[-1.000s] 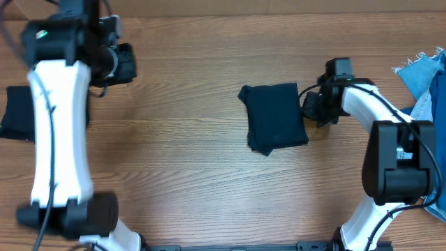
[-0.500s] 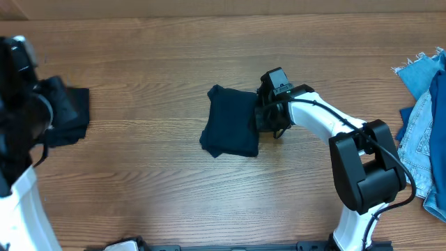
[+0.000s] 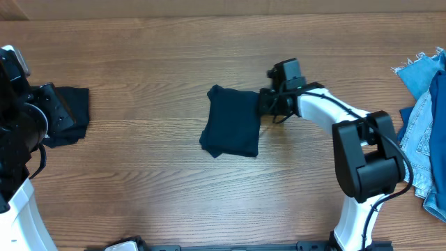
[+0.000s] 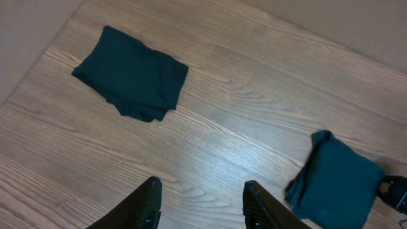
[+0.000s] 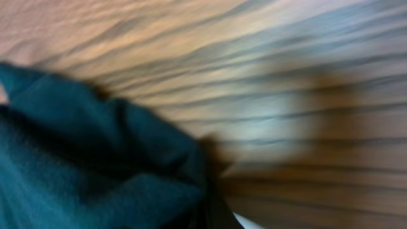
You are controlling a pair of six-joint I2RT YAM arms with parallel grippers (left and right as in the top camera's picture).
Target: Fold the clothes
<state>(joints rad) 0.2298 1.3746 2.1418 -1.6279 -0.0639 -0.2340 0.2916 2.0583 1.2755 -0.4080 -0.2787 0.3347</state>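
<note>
A folded dark navy garment [image 3: 233, 124] lies at the table's middle; it also shows in the left wrist view [image 4: 335, 186]. My right gripper [image 3: 270, 104] is low at its right edge, touching or just beside it. The right wrist view is blurred, with navy cloth [image 5: 82, 159] filling the lower left, and the jaws cannot be made out. A second folded navy garment [image 3: 70, 115] lies at the far left, also in the left wrist view [image 4: 131, 83]. My left gripper [image 4: 200, 205] is open and empty, high above bare wood between the two garments. Light-blue denim pieces [image 3: 426, 104] lie piled at the right edge.
The left arm [image 3: 21, 139] stands over the table's left edge, partly covering the far-left garment. The right arm [image 3: 362, 153] stretches from the front right toward the middle. The wooden table [image 3: 160, 181] carries nothing else.
The middle garment slid left with the right gripper a second ago and now lies still; the gripper has drawn back slightly right. The left arm swung up and over to the left edge.
</note>
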